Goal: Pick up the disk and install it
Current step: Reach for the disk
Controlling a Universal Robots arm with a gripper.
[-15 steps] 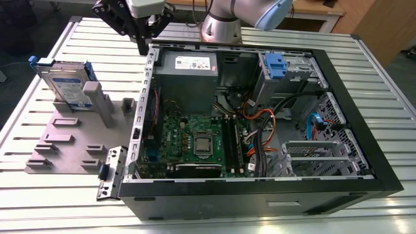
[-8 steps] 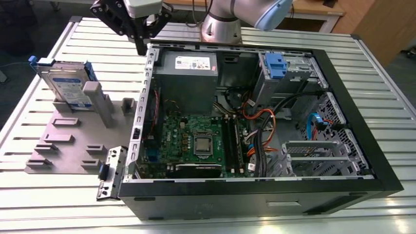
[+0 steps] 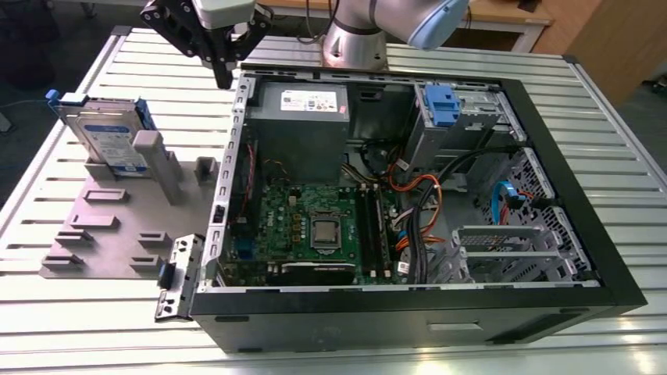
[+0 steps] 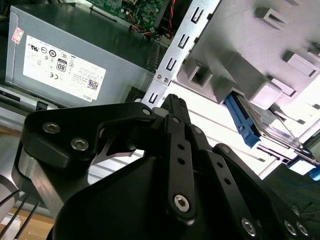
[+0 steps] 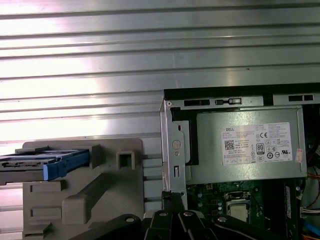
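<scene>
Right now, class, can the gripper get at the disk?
Likely yes: the disk stands upright in its grey holder with its top bare, and nothing stands between it and the gripper, which hangs by the case.

the flat silver-grey hard drive (image 3: 108,139) with white-and-blue label and blue plastic carrier stands on edge, slotted in a grey plastic stand (image 3: 115,226) at the exterior view's left.

Work table (image 3: 615,156) of ribbed silver metal slats is spread across the exterior view. Strong light is thrown back as white glare on the slats (image 5: 100,65) in the first wrist view. Behind the table, at the exterior view's top right, a light-wood desk (image 3: 501,22) & wood panel (image 3: 615,47) are seen. Dark floor (image 3: 37,98), poss. carpeted, is glimpsed at the exterior view's left.
</scene>
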